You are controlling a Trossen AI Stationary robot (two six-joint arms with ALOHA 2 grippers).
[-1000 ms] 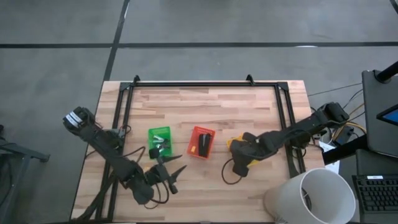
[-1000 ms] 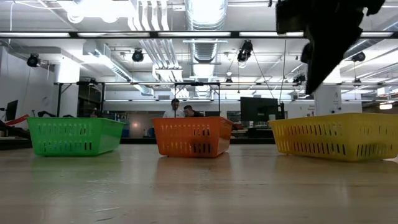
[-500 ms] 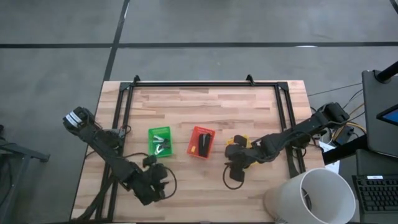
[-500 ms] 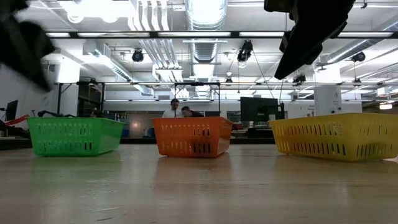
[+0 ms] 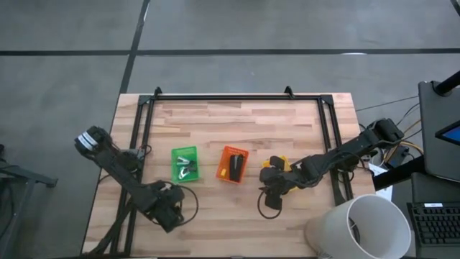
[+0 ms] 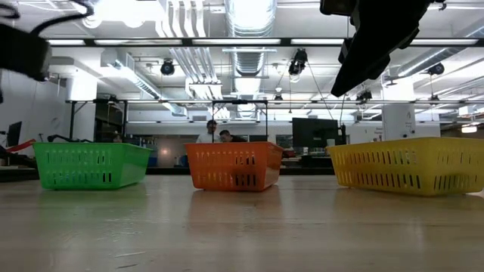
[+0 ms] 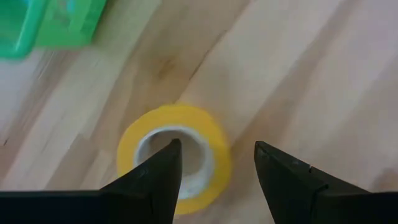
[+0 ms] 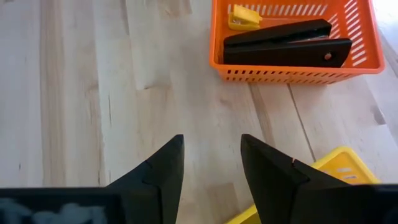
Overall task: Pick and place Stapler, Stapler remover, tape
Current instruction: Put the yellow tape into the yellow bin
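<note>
Left gripper (image 7: 214, 165) half open over yellow tape (image 7: 175, 157) on worktop (image 5: 237, 115) near front-left corner, right gripper (image 8: 211, 162) released above bare wood, stapler (image 8: 286, 45) in orange bin (image 8: 292, 71)

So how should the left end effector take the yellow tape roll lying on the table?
From above: the yellow tape roll lies flat, hole up. The open left end effector could probably pinch one side of the ring wall, one finger in the hole, one outside.

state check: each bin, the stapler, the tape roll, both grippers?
green bin: upright, holds small metallic items
orange bin: upright, holds stapler
stapler: lying in orange bin
yellow bin: upright, contents hidden
yellow tape roll: flat on table, ungrasped
left gripper: jaws open over roll
right gripper: jaws open, empty
</note>
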